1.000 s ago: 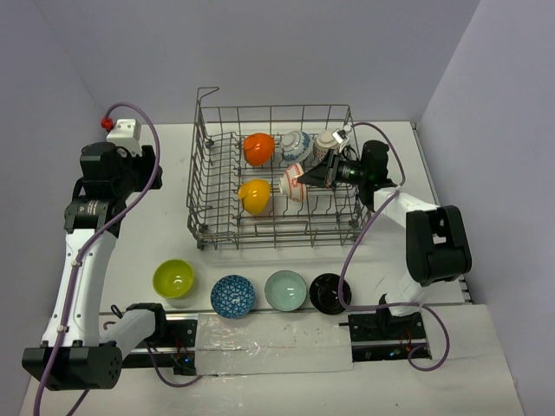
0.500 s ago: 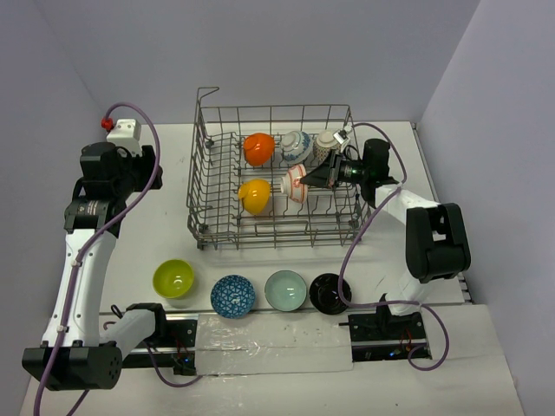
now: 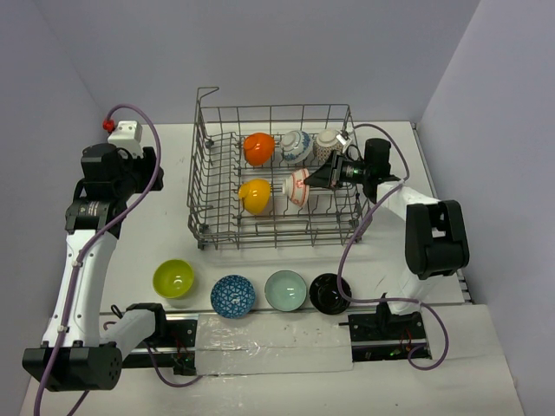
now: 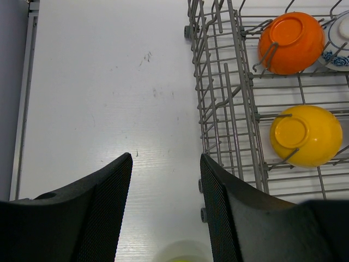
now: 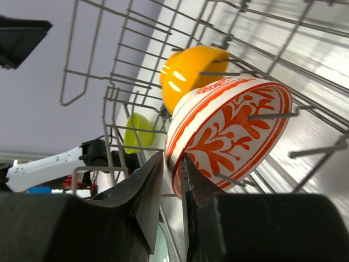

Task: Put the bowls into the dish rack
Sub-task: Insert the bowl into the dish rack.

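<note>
A white table (image 3: 165, 221) between pale lilac walls (image 3: 260, 43) carries the dish rack (image 3: 201, 173) at upper centre. It holds five bowls on edge: an orange bowl (image 3: 258, 148), a yellow bowl (image 3: 255, 196), a red-and-white bowl (image 3: 297, 185), a blue-on-white bowl (image 3: 296, 146) and a white patterned bowl (image 3: 327, 140). Four more sit in a row at lower centre: a lime bowl (image 3: 173, 278), a blue-patterned bowl (image 3: 232, 295), a pale teal bowl (image 3: 285, 289) and a black bowl (image 3: 329, 292). The left gripper (image 4: 165, 164) hangs spread and empty over bare table left of the rack, while the right gripper (image 5: 172, 164) straddles the red-and-white bowl's rim, jaws narrowly parted; whether they pinch it I cannot tell.

Five bowls (image 3: 258, 149) seemingly on edge in grey wire dish rack (image 3: 204, 173), four upright outside.
</note>
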You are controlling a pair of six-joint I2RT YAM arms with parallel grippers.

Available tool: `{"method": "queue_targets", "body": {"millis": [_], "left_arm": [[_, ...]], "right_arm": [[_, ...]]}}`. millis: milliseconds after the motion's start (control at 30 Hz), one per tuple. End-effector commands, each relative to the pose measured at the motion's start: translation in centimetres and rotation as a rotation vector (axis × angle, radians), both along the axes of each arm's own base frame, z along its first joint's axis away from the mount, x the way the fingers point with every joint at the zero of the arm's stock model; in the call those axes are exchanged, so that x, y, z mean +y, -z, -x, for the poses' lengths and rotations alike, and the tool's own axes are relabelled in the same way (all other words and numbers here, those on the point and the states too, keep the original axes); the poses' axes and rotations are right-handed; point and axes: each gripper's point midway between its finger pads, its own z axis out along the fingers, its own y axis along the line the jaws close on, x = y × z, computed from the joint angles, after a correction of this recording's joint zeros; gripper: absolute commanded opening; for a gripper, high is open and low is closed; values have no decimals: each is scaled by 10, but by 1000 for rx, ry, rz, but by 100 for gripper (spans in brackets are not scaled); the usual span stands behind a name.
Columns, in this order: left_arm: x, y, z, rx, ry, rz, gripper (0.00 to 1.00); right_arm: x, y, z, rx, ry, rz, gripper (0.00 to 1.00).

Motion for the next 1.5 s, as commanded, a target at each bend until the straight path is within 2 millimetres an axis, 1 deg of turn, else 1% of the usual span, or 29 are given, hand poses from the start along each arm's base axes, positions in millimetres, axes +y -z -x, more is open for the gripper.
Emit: {"method": "queue_targets", "body": {"millis": [0,33,267,400,433,600,733,800,933,1100,1267,1467], "left_arm": [[-2,-13,-2,-55,15,10,59],[-2,-13,-2,-55,15,10,59],[-3,-12,-2,-54,21,10,59],[-3,-11,-1,-54,21,10,59],[-3,-11,-1,-55,21,10,59],[-4,-10,0,-53,29,10,59],[-5,-12,0,-57,33,12,59],[-6,-11,1,-57,36,13,59],[-6,-13,4,-65,39,14,60],[-7,-16,6,-72,40,16,60],[-7,-16,7,-73,45,16,60],[-7,-15,7,-68,52,3,60]], "right_arm": [[-7,-11,-16,-91,22,31,30],[-8,-11,-17,-98,23,38,32],[-7,1,-18,-63,13,45,36],[-7,3,-19,-59,12,48,37],[-8,2,-20,-66,10,51,39],[-9,5,-19,-59,7,75,43],[-11,0,-20,-94,5,104,51],[-13,-6,-20,-114,20,128,53],[-19,-9,-21,-130,46,155,55],[-34,-1,-30,-140,150,263,55],[-38,-8,-28,-164,166,279,55],[-43,-38,-25,-266,157,299,55]]}}
